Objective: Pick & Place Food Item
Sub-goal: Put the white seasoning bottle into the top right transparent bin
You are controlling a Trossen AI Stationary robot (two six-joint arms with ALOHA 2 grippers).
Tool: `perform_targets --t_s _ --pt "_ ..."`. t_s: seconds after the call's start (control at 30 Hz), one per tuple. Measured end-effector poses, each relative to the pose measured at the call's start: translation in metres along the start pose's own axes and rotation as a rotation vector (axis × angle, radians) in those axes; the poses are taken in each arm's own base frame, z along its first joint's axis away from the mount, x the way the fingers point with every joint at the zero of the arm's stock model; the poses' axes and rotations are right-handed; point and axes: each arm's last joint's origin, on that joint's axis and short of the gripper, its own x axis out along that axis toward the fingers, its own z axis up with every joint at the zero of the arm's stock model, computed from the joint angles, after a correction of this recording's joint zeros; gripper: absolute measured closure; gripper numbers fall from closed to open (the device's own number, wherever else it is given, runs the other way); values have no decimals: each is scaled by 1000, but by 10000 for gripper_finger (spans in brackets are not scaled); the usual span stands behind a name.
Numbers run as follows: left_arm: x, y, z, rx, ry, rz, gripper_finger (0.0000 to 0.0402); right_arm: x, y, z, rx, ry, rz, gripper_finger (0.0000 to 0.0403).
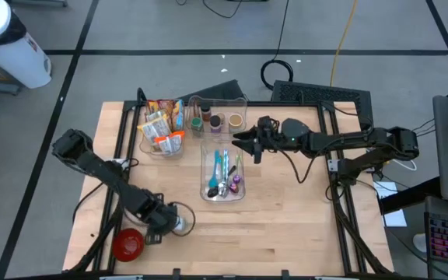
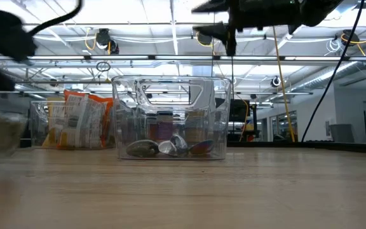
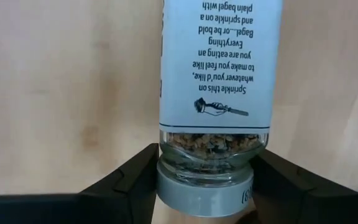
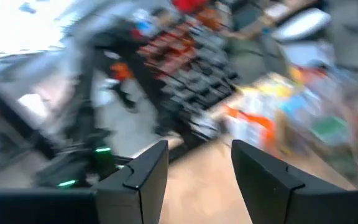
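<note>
Light wooden table (image 1: 286,225), dark frame rails along edges. On it: clear bin of snack packets (image 1: 162,127), clear bin of jars (image 1: 218,117), clear bin of utensils (image 1: 222,174), red bowl (image 1: 128,244). Seasoning jar (image 1: 180,222) near front left.

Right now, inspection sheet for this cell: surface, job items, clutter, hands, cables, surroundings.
Surface: wooden tabletop, bare at the near middle.
Job items: seasoning jar between the left hand's fingers; red bowl near it at the front left corner.
Clutter: clear bin of utensils mid-table; bin of snack packets and bin of jars at the back.
Hands: left hand has its fingers at the jar's grey cap, grip not confirmed; right hand open, empty, raised beside the utensil bin.
Cables: black loop and yellow cable on the floor behind the table.
Surroundings: keyboard right; white cylinder back left.
</note>
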Motion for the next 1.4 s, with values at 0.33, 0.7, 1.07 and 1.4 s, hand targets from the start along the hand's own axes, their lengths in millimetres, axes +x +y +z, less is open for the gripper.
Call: perform_targets --t_s 0.33,0.7,1.07,1.4 --pt "-90 46 -1 -179 -295 -161 192 -3 29 32 -131 -151 155 234" --pt "-192 72 11 -156 -653 -125 192 27 104 77 -487 78 190 233" --pt "-228 91 74 -82 -551 10 192 66 108 65 -447 207 237 205" --pt "-247 90 94 6 -604 14 192 71 100 53 -429 285 163 155"
